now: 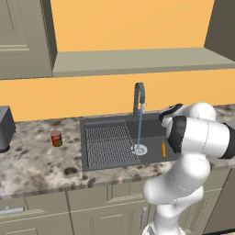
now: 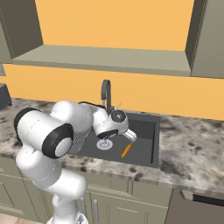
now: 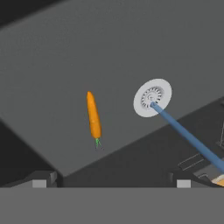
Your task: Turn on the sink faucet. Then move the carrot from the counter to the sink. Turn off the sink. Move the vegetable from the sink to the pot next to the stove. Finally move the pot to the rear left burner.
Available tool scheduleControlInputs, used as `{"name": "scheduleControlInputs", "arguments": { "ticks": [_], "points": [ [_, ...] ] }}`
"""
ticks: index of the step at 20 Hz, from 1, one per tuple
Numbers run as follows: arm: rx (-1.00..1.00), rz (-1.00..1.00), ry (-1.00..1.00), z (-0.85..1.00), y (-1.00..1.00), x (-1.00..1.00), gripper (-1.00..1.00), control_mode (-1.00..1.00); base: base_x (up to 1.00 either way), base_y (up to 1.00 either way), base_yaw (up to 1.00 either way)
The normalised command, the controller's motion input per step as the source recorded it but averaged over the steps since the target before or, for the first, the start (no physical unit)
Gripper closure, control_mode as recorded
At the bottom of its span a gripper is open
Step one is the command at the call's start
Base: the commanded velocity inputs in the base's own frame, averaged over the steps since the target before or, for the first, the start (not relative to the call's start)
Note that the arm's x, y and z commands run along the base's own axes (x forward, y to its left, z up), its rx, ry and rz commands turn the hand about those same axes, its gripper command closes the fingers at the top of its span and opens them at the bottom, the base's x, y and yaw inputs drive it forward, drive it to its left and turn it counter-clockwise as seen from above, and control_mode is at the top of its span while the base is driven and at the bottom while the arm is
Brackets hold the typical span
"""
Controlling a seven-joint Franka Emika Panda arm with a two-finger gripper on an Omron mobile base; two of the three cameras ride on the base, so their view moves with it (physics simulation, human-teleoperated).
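Claw (image 2: 131, 138) hangs over the sink (image 2: 148, 120) in the right base view, just above the carrot (image 2: 126, 151); you cannot read its spread from here. The carrot lies flat on the basin floor, near the front edge, right of the silver drain (image 2: 104, 144). Left base view: water (image 1: 139, 126) runs from the sink faucet (image 1: 139, 96) onto the drain (image 1: 139, 149); the carrot (image 1: 163, 149) sits just right of the drain, long axis running front to rear. Hand view: fingertips (image 3: 41, 181) stand spread wide at the bottom corners, holding nothing; the carrot (image 3: 93, 116) lies apart from both, green top toward the camera, tip pointing away. Judgement: the faucet is next to shut; if you swing the wrist carelessly toward the handle, you may clip the spout or nudge the carrot off toward the drain.
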Motion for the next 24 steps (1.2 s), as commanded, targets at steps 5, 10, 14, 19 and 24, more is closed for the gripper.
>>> {"name": "scheduleControlInputs", "arguments": {
  "ticks": [5,10,14,19,24],
  "points": [
    [0.01,0.0,-0.05,0.54,0.0,-0.23,-1.0,-1.0,0.0,0.0,0.0],
    [0.03,-0.04,0.0,0.83,-0.03,-0.12,-1.0,-1.0,0.0,0.0,0.0],
    [0.01,-0.05,0.0,0.85,-0.04,-0.06,-1.0,-1.0,0.0,0.0,0.0],
    [0.05,-0.06,0.05,0.4,-0.18,-0.02,-1.0,-1.0,0.0,0.0,0.0],
    [0.29,-0.01,0.01,-0.27,-0.12,-0.09,-1.0,-1.0,0.0,0.0,0.0]
  ]
}}
